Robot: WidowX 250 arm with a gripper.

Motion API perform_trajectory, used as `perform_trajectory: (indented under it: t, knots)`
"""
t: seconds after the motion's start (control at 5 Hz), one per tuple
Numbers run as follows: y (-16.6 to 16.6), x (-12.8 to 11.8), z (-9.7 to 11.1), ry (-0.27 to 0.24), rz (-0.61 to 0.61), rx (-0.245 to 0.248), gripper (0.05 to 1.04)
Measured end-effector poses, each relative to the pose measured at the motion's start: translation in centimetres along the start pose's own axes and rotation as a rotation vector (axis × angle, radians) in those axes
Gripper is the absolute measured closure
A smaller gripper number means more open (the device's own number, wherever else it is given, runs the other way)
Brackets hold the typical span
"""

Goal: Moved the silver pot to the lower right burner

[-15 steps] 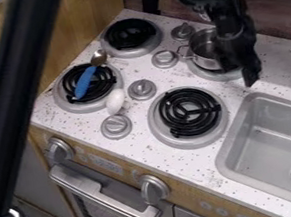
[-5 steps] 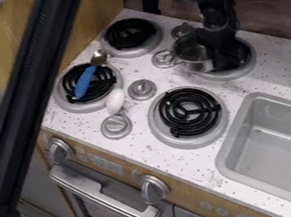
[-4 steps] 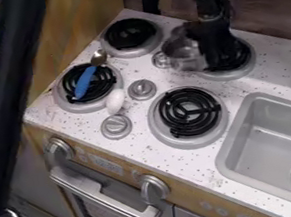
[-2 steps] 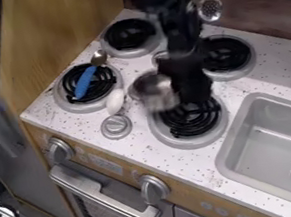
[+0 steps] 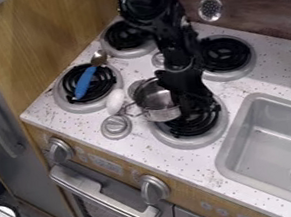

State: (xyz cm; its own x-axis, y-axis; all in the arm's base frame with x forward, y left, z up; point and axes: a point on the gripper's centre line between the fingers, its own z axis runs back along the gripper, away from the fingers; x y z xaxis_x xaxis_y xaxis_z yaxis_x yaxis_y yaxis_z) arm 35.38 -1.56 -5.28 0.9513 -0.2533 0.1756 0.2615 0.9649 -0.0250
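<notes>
The gripper (image 5: 187,106) hangs over the lower right burner (image 5: 212,131), shut on the right side of the silver pot (image 5: 157,104). The pot is over the upper left part of that burner, reaching past its left edge, with its handle pointing left toward a knob. Whether its base touches the burner cannot be told. The gripper and arm cover the pot's right side and part of the black coil.
A blue-handled spoon (image 5: 85,82) lies on the lower left burner (image 5: 74,106). A white egg-shaped object (image 5: 116,101) sits beside a knob (image 5: 116,127). The upper right burner (image 5: 248,64) is behind, the sink (image 5: 233,162) to the right.
The gripper has carried the pot from the upper right burner, first left and then toward the front, to the lower right burner. The spoon and white object have stayed put.
</notes>
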Motion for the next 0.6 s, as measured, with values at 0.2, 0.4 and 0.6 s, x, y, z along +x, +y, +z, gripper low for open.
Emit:
perform_trajectory:
  t: [0.2, 0.4, 0.6]
  knots:
    - [-2.0, -0.2, -0.3, 0.002, -0.028, -0.024, 1.013]
    - [-3.5, 0.0, -0.4, 0.003, -0.068, -0.021, 1.013]
    - [-3.9, 0.1, -0.3, 0.008, -0.071, -0.015, 0.995]
